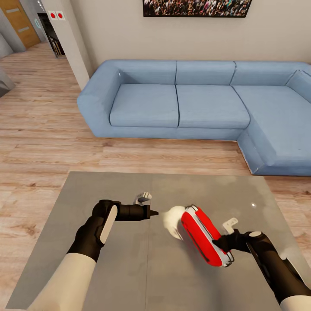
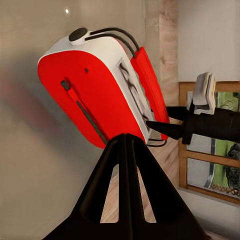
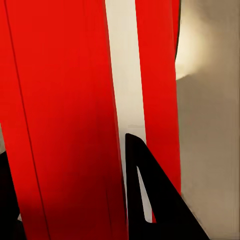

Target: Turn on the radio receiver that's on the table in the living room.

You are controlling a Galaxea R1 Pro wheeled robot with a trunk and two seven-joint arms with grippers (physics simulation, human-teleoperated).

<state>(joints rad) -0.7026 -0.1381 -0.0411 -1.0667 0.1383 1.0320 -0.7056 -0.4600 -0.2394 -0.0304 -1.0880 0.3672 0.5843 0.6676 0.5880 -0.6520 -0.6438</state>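
Gripped at one end by the right hand [image 1: 223,245], red radio [image 1: 202,235] raised on edge over the grey worktop [image 1: 108,268], white band facing up. Left of radio, left hand [image 1: 152,212] pointing at it, fingers pressed together, a short gap between tip and radio. Beyond the radio and worktop, blue sofa [image 1: 194,103] on wood floor [image 1: 47,142], crowd photo [image 1: 196,7] on wall behind.
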